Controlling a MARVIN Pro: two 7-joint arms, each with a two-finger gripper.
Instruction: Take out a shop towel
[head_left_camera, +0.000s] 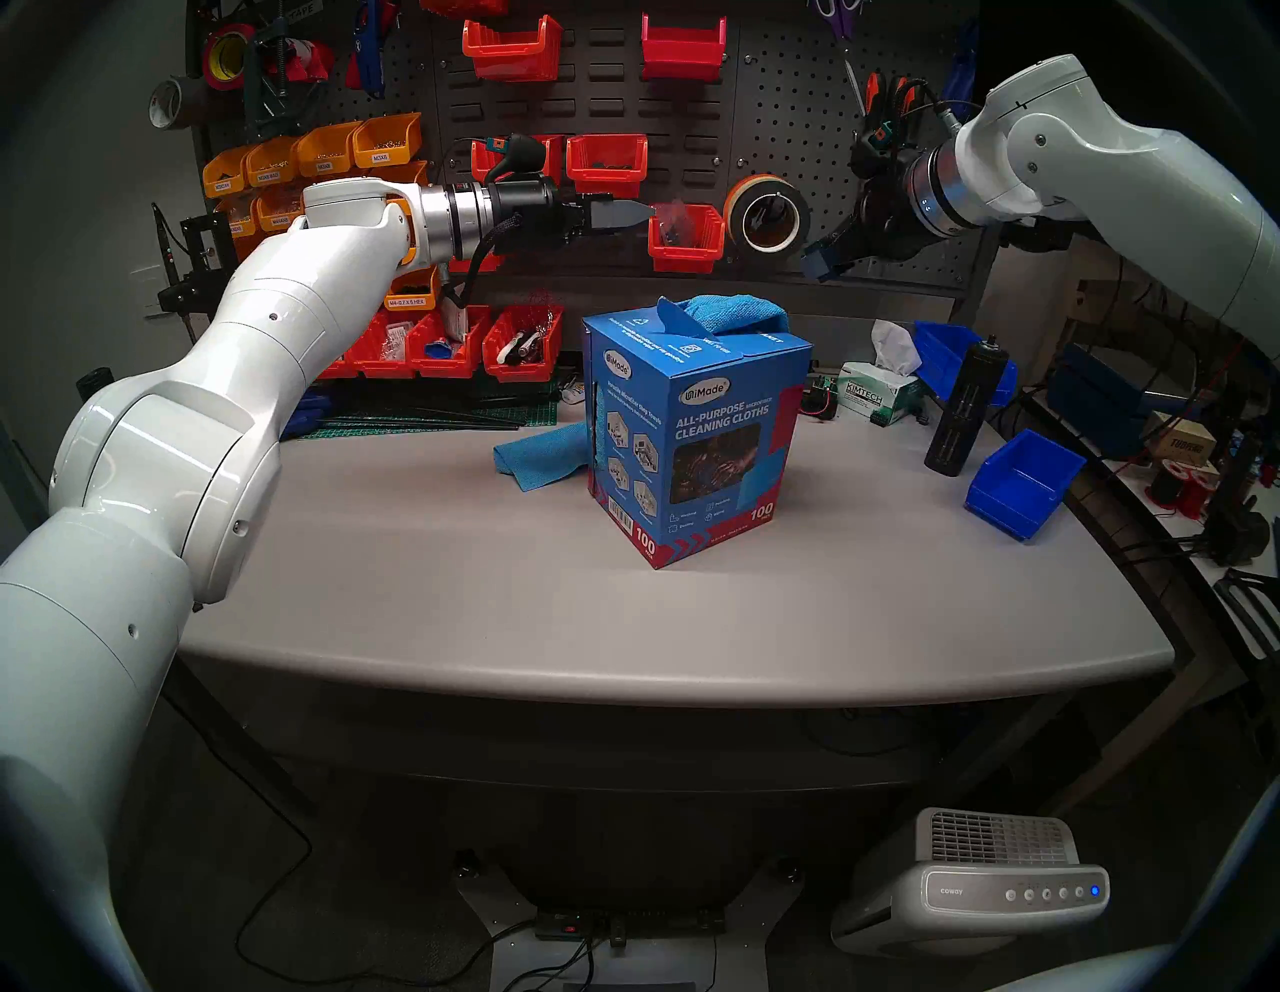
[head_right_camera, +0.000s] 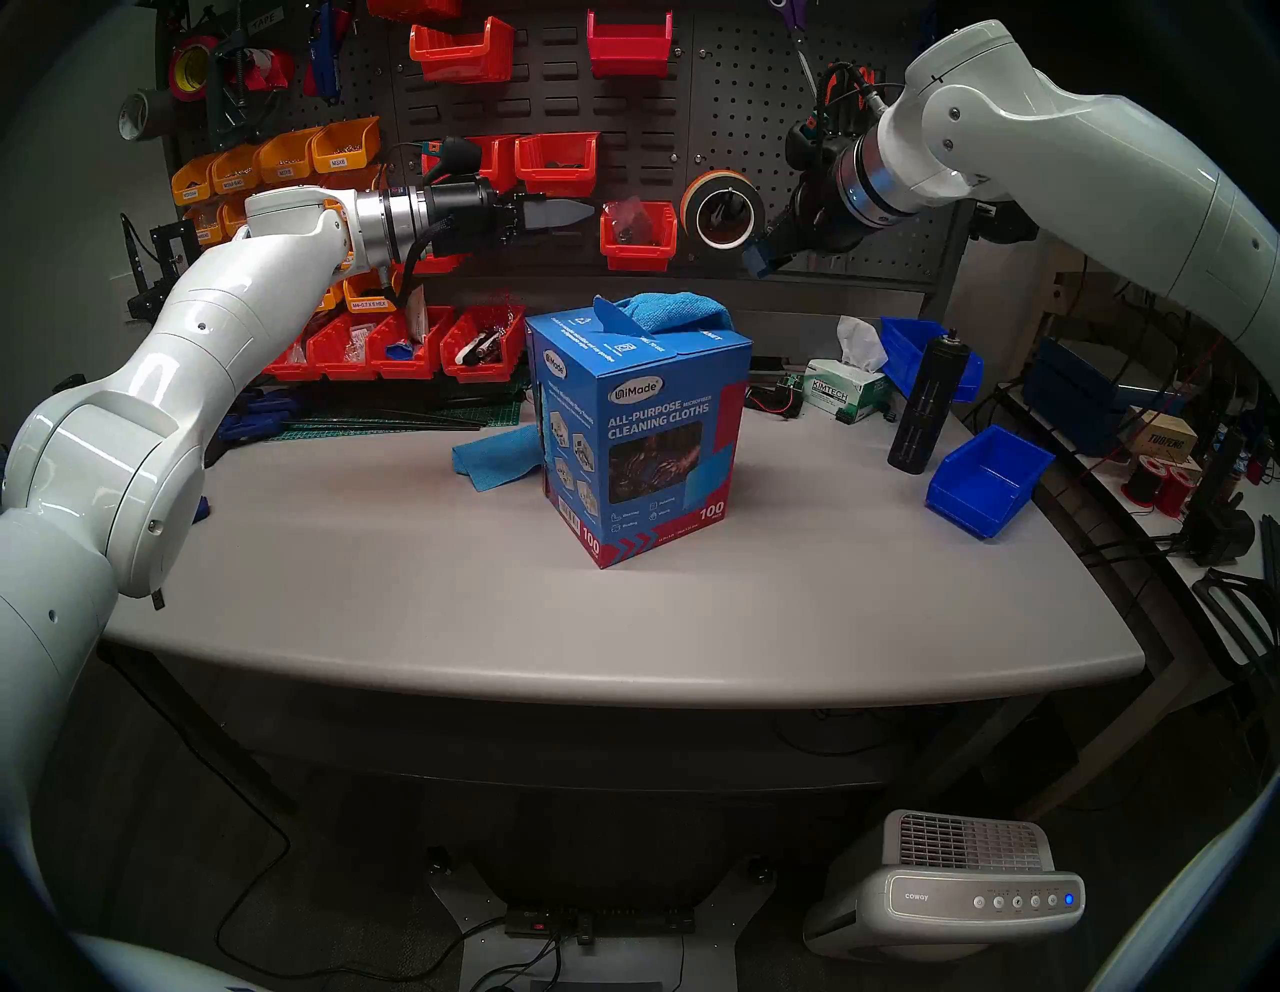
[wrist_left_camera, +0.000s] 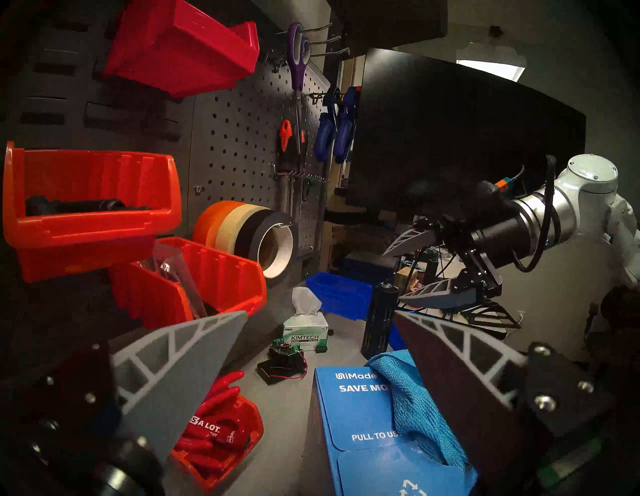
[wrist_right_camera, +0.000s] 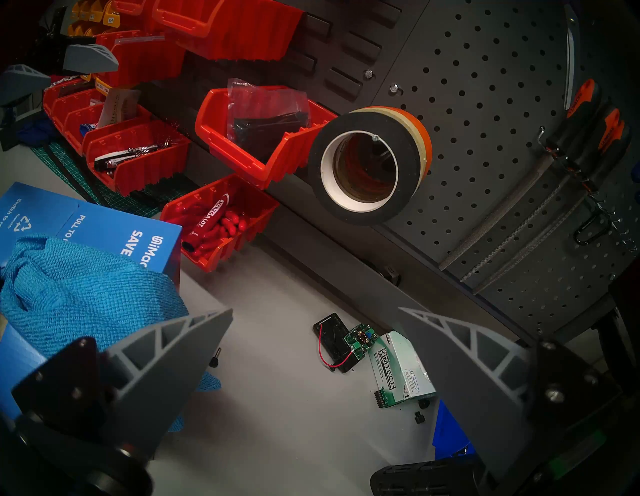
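Note:
A blue carton (head_left_camera: 699, 443) stands upright mid-table. A sky-blue shop towel (head_left_camera: 738, 312) bunches out of its open top; it also shows in the left wrist view (wrist_left_camera: 415, 398) and the right wrist view (wrist_right_camera: 79, 287). A second sky-blue towel (head_left_camera: 540, 457) lies flat on the table against the carton's left side. My left gripper (head_left_camera: 641, 210) is open and empty, high above and left of the carton, near the pegboard. My right gripper (head_left_camera: 824, 258) is open and empty, high above and to the right of the carton.
A green-white Kimtech tissue box (head_left_camera: 876, 395), a black spray can (head_left_camera: 966, 409) and blue bins (head_left_camera: 1021, 485) stand at the right. Red bins (head_left_camera: 519, 346) line the back left. Tape rolls (head_left_camera: 765, 215) and red bins (head_left_camera: 686, 239) hang on the pegboard by both grippers.

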